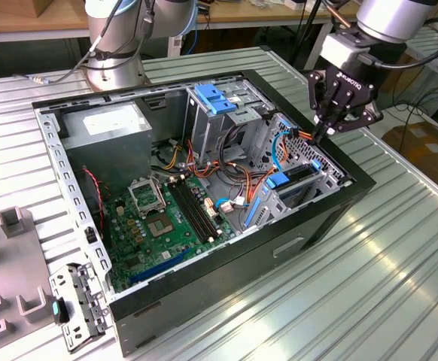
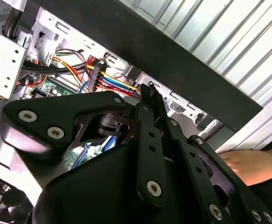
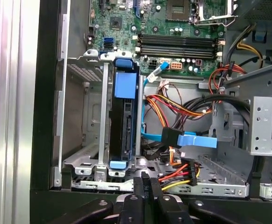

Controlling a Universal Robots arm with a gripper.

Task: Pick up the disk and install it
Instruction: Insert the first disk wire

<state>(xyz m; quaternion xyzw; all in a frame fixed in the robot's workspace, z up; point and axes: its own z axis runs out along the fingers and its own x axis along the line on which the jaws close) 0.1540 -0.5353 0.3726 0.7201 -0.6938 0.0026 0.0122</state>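
I see the disk (image 3: 124,123) seated in the case's drive cage (image 3: 87,135); my gripper (image 3: 144,179) is at the case's rim, clenched on a bundle of wires.

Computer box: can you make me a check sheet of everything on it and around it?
Surface: ribbed metal table holding the open computer case.
Job's things: the disk sits in a slot of the drive cage, with a blue tab at each end.
Clutter: grey plastic holders and a metal bracket lie on the table beside the case.
Grippers: the tool is shut on a bundle of wires and hangs over the case's rim by the drive cage.
Cables: red, yellow and orange wires; a flat blue cable beside the disk.
Surroundings: a person's hand near the case; cardboard boxes.
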